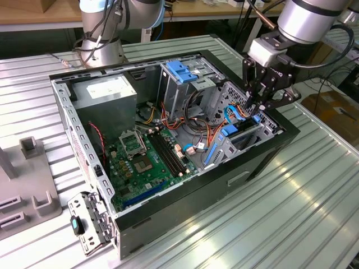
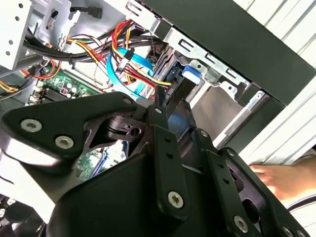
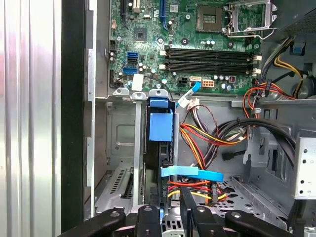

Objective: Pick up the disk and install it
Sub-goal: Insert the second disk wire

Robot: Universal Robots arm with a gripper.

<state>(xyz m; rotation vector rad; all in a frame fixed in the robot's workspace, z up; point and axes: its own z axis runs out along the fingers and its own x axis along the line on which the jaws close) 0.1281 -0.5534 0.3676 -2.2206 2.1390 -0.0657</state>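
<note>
The disk (image 3: 160,129) stands on edge in the drive bay of the open computer case (image 1: 185,196). Its bright blue carrier (image 1: 233,131) shows along the top. My gripper (image 1: 260,106) hangs over the bay's end toward the exterior view's right. Its fingers (image 3: 148,217) are close together on either side of the carrier's near end, partly open. In the second wrist view the black linkage (image 2: 163,148) fills the foreground, with a blue carrier corner (image 2: 190,74) just past the fingertip.
Bundled red, yellow and black cables (image 3: 207,143) and a flat blue cable (image 3: 190,173) cross beside the bay. The motherboard (image 1: 146,162), grey power supply (image 1: 106,92) and an upper blue-topped cage (image 1: 182,70) fill the case. A hand (image 2: 289,180) rests outside the case wall.
</note>
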